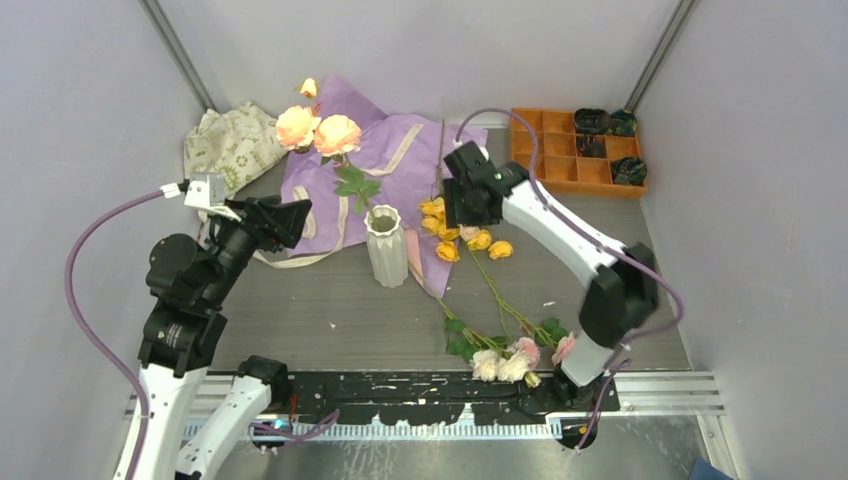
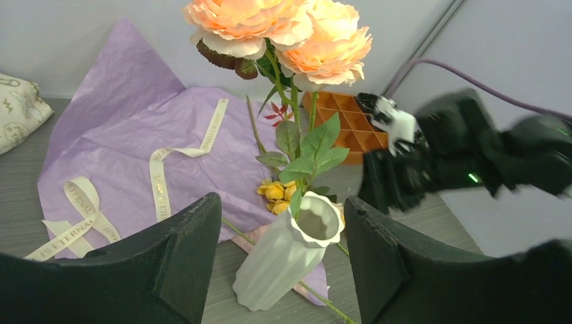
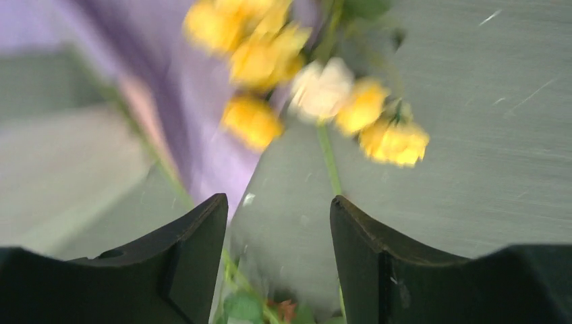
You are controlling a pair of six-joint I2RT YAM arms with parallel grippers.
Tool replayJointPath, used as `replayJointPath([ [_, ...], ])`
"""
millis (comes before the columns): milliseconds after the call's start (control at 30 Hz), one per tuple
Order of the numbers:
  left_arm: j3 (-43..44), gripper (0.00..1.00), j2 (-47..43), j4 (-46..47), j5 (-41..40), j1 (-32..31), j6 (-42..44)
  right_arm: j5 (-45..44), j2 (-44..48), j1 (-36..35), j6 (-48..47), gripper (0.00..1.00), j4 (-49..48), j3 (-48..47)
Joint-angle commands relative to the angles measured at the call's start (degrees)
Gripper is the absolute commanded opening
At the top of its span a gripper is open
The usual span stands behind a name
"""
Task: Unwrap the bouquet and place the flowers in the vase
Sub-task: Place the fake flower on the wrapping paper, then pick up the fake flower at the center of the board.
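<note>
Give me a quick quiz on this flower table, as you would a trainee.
1. True or false: the vase holds no flowers.
2. Where do the yellow flowers lie? A in the vase; B on the table; C gripped in a tool.
3. Name the tool that hangs open just above the yellow flowers.
Key: 1 false, the peach roses stand in it. 2 B. 3 the right tool.
</note>
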State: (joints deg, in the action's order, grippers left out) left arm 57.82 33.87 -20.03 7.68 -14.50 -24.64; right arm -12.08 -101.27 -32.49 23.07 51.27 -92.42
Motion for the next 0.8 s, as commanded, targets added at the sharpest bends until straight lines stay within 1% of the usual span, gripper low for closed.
replayJointPath([
  [0, 0.7, 0.67, 1.4, 2.7, 0.5, 0.1, 0.2, 3.4, 14.1, -10.7, 2.8, 0.63, -5.1, 15.5],
  [100, 0.5, 0.67, 1.0, 2.7, 0.0, 0.0, 0.1, 2.5, 17.2, -16.8, 6.8, 0.63, -5.1, 23.3],
  [167, 0.5, 0.67, 0.7, 2.7, 0.0, 0.0, 0.0, 2.5, 17.7, -19.0, 8.9, 0.64, -6.4, 27.8],
  [333, 0.6, 0.67, -0.2, 2.2, -0.1, 0.0, -0.2, 2.5, 15.2, -20.6, 11.9, 0.63, -10.6, 35.3],
  [500, 1.0, 0.67, -1.3, 1.3, -0.7, 0.0, 0.3, 1.8, 10.4, -21.1, 12.6, 0.62, -13.6, 37.5],
  [567, 1.0, 0.67, -1.7, 1.1, -0.8, 0.0, 0.3, 1.6, 8.8, -21.4, 12.8, 0.58, -14.4, 37.7],
  [667, 1.0, 0.67, -1.9, 0.9, -0.9, 0.0, 0.5, 2.2, 8.0, -21.7, 13.1, 0.49, -15.2, 38.4],
  [733, 0.9, 0.67, -1.9, 0.9, -1.0, 0.0, 0.5, 2.4, 8.0, -22.0, 13.3, 0.41, -15.3, 38.8],
  [767, 0.8, 0.67, -1.9, 0.9, -1.0, 0.0, 0.5, 2.5, 8.3, -22.0, 13.3, 0.36, -15.3, 39.0],
])
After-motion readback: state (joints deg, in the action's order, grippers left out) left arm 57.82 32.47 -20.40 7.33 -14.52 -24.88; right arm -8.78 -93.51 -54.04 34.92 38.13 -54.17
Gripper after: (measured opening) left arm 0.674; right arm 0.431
